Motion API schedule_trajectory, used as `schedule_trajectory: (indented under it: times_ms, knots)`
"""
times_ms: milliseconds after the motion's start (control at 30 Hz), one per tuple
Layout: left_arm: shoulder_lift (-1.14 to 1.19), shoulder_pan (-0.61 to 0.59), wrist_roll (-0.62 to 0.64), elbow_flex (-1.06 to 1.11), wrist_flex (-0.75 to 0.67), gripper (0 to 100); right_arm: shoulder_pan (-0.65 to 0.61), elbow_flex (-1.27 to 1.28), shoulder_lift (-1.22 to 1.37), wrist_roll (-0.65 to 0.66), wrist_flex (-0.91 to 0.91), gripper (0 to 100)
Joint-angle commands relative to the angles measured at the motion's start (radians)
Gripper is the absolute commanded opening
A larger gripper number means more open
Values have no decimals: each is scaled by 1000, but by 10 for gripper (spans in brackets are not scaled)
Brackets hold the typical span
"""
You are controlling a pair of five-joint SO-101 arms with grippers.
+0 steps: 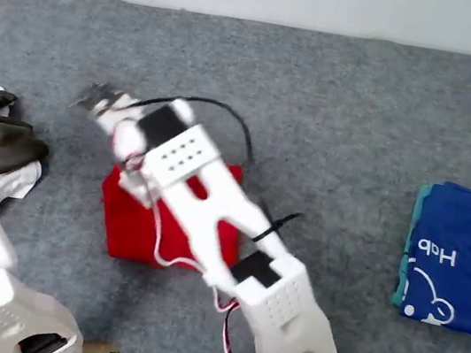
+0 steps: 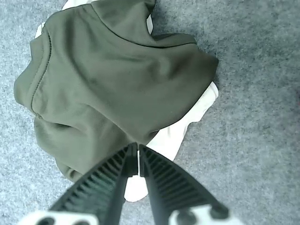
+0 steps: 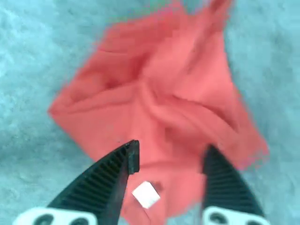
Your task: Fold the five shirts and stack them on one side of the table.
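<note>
left gripper [image 2: 138, 153] — fingers pressed together | olive shirt [image 2: 108, 79] atop white shirt [image 2: 180, 133] | grey mat [image 2: 255, 140] beneath

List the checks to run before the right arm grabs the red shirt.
1. Right gripper open: ok.
2. Red shirt directly below it: ok.
3. Red shirt lying flat: not ok, rumpled.
4. Left gripper shut above the olive shirt, clear of cloth: cannot tell.
5. Olive shirt folded: not ok, heaped on a white shirt.
6. Blue shirt folded, set aside: ok.
</note>
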Motion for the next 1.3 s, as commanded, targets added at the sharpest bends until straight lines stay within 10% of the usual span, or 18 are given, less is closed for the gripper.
schedule_trajectory:
  times_ms: [0,367,933,1267]
  knots:
    - [-48,-5,11,-4,-17,15,114,-61,-42,-2,22,17]
    - [-48,-6,11,-4,-21,15,275,-9,70,127,-68,9]
    - [-48,-104,9,-4,-23,15,-208,-72,19,123,64,9]
    - [-54,-104,9,-4,-21,15,-39,-71,-87,123,53,9]
